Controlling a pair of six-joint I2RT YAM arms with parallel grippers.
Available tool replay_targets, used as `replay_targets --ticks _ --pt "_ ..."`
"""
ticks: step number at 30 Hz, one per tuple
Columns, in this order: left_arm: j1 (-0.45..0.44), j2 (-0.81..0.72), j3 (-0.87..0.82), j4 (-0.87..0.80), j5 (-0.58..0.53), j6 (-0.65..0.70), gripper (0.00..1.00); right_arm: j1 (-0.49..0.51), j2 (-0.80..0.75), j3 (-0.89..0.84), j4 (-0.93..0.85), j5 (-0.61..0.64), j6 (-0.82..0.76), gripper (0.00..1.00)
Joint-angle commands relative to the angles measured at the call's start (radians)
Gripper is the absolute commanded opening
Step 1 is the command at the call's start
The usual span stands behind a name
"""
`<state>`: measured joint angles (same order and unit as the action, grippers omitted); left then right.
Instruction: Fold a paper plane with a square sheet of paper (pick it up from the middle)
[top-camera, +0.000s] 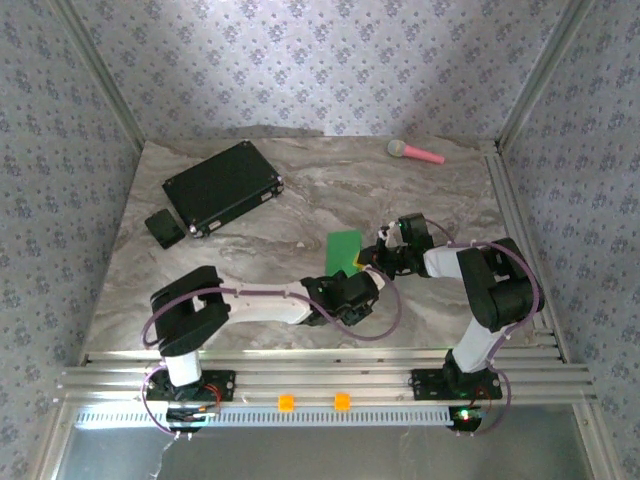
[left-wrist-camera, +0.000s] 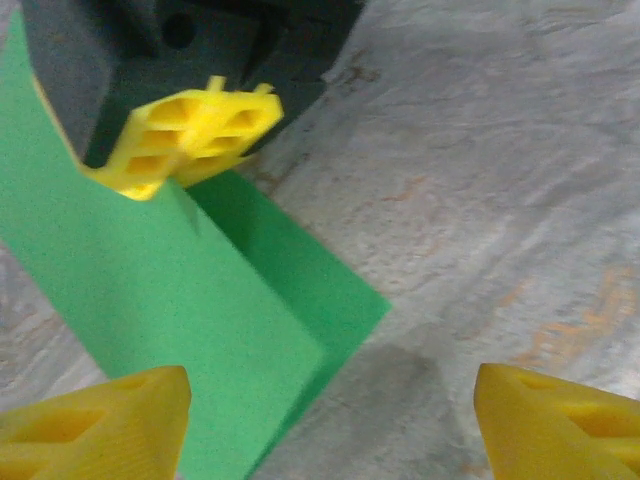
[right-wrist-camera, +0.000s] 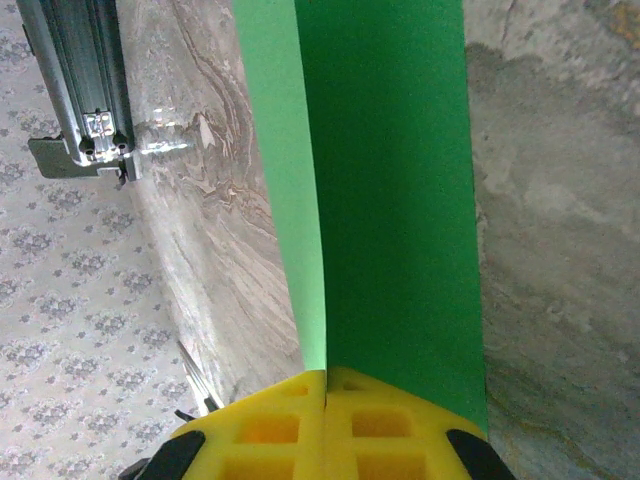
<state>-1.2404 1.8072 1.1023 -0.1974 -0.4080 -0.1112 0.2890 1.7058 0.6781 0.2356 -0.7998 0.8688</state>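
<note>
The green sheet of paper (top-camera: 343, 249) sits mid-table, bent into a fold with one flap raised. My right gripper (top-camera: 372, 259) is shut on the sheet's near edge. In the right wrist view its yellow fingers (right-wrist-camera: 270, 430) meet on the paper (right-wrist-camera: 390, 200), which stretches away from them as a folded strip. My left gripper (top-camera: 355, 291) sits just in front of the sheet. In the left wrist view the left gripper (left-wrist-camera: 325, 405) is open, with one corner of the paper (left-wrist-camera: 150, 290) and bare table between its tips. The right gripper's fingers (left-wrist-camera: 190, 135) show there pinching the paper.
A black rectangular case (top-camera: 222, 185) lies at the back left with a small black block (top-camera: 163, 228) beside it. A pink-handled microphone toy (top-camera: 415, 152) lies at the back right. Aluminium rails (top-camera: 520, 230) run along the right and near edges.
</note>
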Motion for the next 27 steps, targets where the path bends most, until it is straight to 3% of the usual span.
replay_targets --ticks 1,5,10,20,27 --pt "-0.010 0.038 0.047 -0.052 -0.148 0.054 0.75 0.006 0.007 0.018 -0.024 0.008 0.001 0.06" --pt "-0.010 0.070 0.063 -0.041 -0.189 0.078 0.74 0.007 0.005 0.016 -0.023 0.006 0.001 0.06" --pt "-0.010 0.110 0.088 -0.024 -0.207 0.106 0.67 0.006 0.001 0.011 -0.020 0.008 0.002 0.06" --pt "-0.010 0.127 0.110 -0.031 -0.208 0.097 0.39 0.007 0.001 0.003 -0.011 0.012 0.009 0.07" --pt "-0.011 0.113 0.076 -0.036 -0.204 0.083 0.45 0.006 0.001 0.006 -0.009 0.013 0.013 0.07"
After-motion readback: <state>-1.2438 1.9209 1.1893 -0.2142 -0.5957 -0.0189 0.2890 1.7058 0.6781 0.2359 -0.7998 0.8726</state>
